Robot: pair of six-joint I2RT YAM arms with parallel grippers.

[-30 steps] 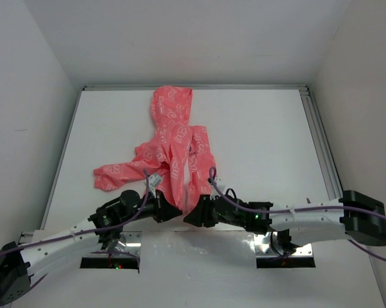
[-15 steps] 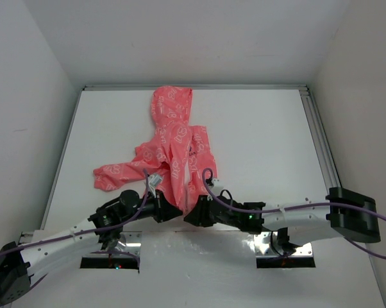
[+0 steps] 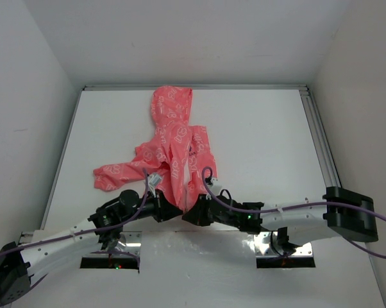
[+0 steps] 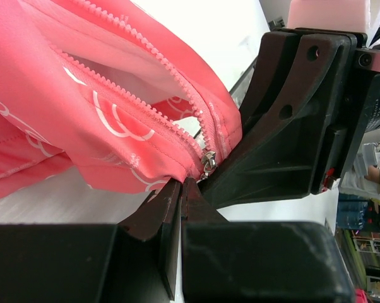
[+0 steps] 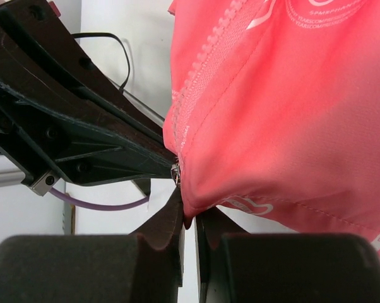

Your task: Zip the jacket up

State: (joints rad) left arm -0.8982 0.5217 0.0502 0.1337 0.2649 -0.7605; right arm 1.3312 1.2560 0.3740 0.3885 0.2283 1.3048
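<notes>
Coral jacket [image 3: 174,138] hem (beside zipper [image 4: 206,162]), left gripper [image 3: 175,213] and right gripper [image 3: 187,217] low, tip to tip, both clamped on it.

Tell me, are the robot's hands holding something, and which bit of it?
The jacket, at its bottom hem. The left gripper and the right gripper each pinch it beside the zipper's lower end.

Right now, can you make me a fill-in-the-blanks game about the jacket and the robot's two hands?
1. The jacket on the table is ____ in colour.
2. Its zipper is ____, not closed, so the pale pink inside shows.
3. The left gripper and right gripper both pinch the jacket's ____ hem.

Missing words: pink; open; bottom.
</notes>
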